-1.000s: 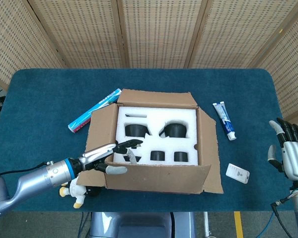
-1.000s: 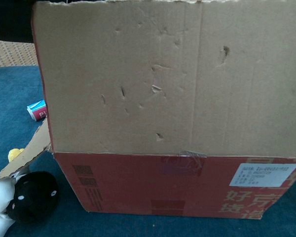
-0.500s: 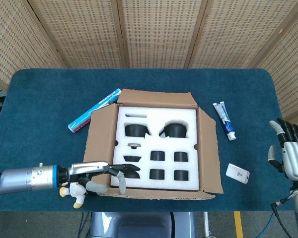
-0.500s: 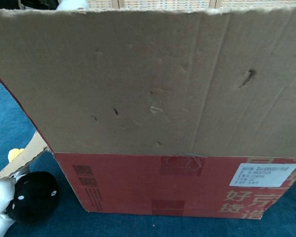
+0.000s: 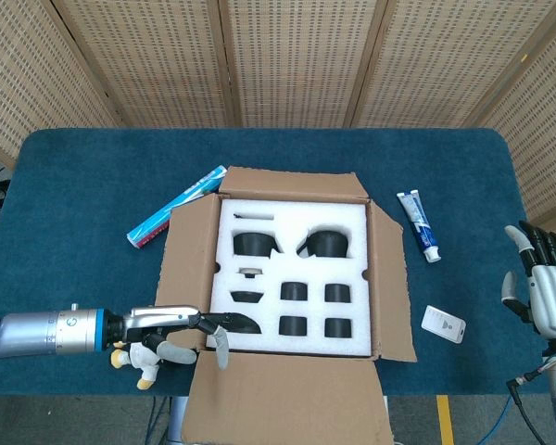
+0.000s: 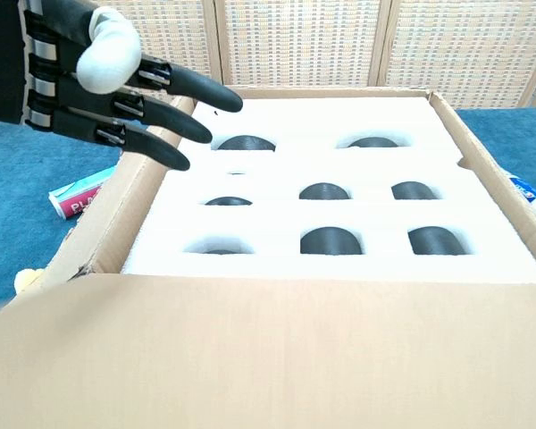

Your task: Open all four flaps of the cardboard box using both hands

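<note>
Left hand [image 5: 190, 332], fingers spread and empty, hovers at lower left over the brown cardboard box [image 5: 290, 278] mid-frame, whose four flaps look open; right hand [image 5: 540, 287] waits splayed, so withdrawing seems next

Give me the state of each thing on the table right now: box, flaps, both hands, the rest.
Box: open, white foam insert exposed.
Near flap: folded out flat toward the robot.
Left flap: open.
Right flap: open.
Far flap: folded back.
Left hand: fingers apart, over the box's near-left corner, holding nothing.
Right hand: fingers apart, away from the box.
Toothpaste tube: lying flat, capped.
</note>
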Robot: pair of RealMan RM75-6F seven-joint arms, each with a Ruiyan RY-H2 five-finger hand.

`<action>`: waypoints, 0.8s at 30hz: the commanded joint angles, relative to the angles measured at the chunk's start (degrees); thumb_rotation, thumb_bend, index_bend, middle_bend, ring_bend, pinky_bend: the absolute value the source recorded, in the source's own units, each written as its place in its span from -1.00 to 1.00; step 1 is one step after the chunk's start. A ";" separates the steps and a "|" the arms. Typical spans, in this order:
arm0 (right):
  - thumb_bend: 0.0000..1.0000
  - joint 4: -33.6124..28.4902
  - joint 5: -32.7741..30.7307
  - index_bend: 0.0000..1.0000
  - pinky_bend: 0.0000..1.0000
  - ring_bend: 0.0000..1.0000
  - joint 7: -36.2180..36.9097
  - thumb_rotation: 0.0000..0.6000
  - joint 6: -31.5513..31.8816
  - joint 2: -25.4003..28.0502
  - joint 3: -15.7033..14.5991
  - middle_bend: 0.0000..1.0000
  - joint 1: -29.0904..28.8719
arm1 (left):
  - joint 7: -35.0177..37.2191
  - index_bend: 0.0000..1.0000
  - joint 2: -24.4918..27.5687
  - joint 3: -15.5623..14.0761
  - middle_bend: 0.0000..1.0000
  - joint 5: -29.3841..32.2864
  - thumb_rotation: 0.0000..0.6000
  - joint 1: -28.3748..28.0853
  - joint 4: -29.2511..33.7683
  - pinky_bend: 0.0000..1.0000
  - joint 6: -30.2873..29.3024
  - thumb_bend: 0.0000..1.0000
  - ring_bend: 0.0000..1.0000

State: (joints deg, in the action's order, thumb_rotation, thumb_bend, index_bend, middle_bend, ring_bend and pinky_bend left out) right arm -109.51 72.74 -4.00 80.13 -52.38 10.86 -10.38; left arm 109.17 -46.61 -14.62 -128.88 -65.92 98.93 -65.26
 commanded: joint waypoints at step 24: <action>0.44 4.05 -1.12 -0.80 -1.00 -1.00 0.76 1.00 -1.15 -2.30 -0.12 -0.90 -0.45 | -93.33 -0.27 -5.55 9.80 -1.00 47.44 -0.17 28.55 9.04 -1.00 -5.04 -0.58 -1.00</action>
State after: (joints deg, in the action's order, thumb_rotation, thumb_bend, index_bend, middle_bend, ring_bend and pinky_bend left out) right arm -105.65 71.64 -3.25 79.05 -54.50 10.81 -10.82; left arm 32.86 -47.48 -7.78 -92.22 -47.24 106.29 -62.60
